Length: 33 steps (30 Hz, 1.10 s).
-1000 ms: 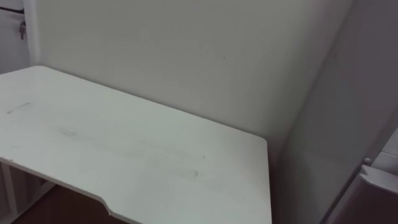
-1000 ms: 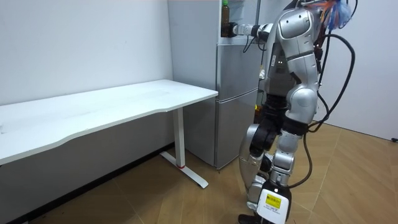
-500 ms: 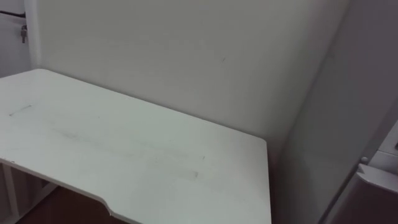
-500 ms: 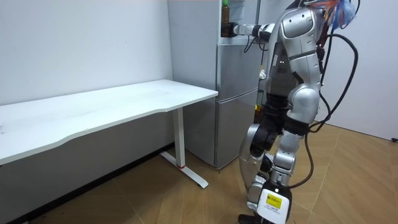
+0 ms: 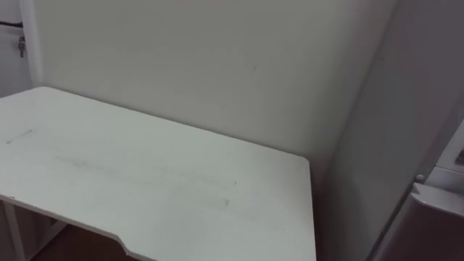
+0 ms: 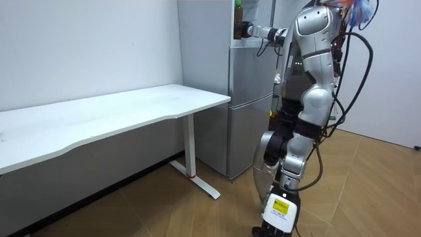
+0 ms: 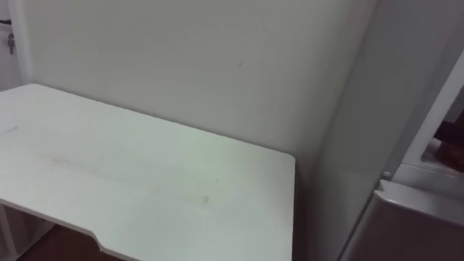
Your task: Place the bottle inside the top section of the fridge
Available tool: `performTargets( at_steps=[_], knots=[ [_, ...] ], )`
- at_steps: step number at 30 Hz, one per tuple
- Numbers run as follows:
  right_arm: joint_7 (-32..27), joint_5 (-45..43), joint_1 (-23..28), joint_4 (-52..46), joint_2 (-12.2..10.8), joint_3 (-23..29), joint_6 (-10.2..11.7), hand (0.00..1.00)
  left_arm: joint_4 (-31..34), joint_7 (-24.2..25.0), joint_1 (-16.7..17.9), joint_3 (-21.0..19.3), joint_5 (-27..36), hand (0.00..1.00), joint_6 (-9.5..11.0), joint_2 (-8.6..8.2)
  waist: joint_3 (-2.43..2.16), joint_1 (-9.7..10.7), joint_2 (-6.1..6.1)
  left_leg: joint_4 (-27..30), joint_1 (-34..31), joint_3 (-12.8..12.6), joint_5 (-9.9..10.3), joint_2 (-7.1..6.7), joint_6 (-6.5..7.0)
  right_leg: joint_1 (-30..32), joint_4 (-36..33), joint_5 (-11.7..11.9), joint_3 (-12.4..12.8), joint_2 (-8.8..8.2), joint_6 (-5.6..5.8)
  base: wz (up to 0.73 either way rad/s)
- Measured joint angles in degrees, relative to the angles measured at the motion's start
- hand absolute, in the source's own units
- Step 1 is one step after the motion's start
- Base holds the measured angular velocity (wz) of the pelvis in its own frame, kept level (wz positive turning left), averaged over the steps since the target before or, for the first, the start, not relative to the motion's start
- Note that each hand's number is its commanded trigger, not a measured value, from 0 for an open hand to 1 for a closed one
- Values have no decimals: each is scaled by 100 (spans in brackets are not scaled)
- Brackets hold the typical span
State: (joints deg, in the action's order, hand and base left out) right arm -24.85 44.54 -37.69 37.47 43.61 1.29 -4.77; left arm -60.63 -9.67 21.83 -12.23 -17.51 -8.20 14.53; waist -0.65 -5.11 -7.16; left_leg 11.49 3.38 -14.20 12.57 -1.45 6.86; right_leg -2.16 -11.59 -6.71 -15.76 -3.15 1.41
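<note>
Holds the bottle (image 6: pixel 238 18) upright in the closed grip of the raised right hand (image 6: pixel 249 30), with the upper fridge (image 6: pixel 204 20) apparently just ahead of that hand.

Beside the fridge (image 6: pixel 252 105), the robot is silver with black joints. Black cables loop off its back. A yellow label marks its lowered left arm.

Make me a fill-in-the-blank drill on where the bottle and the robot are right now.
1. In the room view, a hand holds the bottle at the ____ part of the grey fridge.
2. The bottle stands ____ in that hand.
3. The robot stands by the fridge, to the room view's ____ of the white table.
Missing words: upper; upright; right.
</note>
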Motion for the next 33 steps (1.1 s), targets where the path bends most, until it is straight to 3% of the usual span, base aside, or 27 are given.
performTargets(
  at_steps=[5, 14, 16, 19, 22, 27, 33],
  knots=[
    [-87, 1, 199, -509, -25, 19, 158, 0, -2, -131, -37, 20, 64, 0, 81, -123, 26, 65, 35, -28, 39, -21, -12, 16, -19, -20, 15, -1, 68, 28, -2, -1],
    [-465, -9, 1099, -1973, -193, 474, 239, 0, -1, -272, -108, 18, 224, 0, 116, -197, 40, 181, 68, -111, 133, -132, -9, 32, -33, -76, 94, 20, 71, 36, -26, -6],
    [-486, -18, 1275, -2339, -374, 716, 252, 0, -4, -271, -134, 8, 229, 0, 115, -212, 43, 206, 96, -118, 139, -152, -8, 33, -32, -65, 92, 23, 88, 34, -26, -6],
    [-518, -68, 1476, -2786, -427, 738, 346, 0, -13, -270, -227, 39, 233, 0, 115, -223, 44, 196, 143, -120, 157, -200, -7, 38, -32, -56, 90, 30, 139, 36, -27, -6],
    [-629, -621, 1521, -3148, -660, 739, 433, 0, -3, -270, -231, 144, 233, 0, 121, -250, 0, 189, 222, -149, 200, -302, -4, 59, -40, -37, 83, 51, 146, 33, -41, -18],
    [-795, -1088, 1733, -3316, -996, 832, 594, 0, -1, -275, -233, 177, 231, 0, 120, -305, -20, 211, 282, -157, 239, -310, -2, 60, -43, -72, 83, 53, 152, 32, -42, -1],
    [-1111, -1317, 1986, -3910, -1020, 918, 632, 0, -56, -394, -196, 224, 239, 0, 123, -426, -3, 342, 324, -175, 250, -312, -7, 60, -49, -70, 79, 54, 184, 37, -42, 0]
  ],
)
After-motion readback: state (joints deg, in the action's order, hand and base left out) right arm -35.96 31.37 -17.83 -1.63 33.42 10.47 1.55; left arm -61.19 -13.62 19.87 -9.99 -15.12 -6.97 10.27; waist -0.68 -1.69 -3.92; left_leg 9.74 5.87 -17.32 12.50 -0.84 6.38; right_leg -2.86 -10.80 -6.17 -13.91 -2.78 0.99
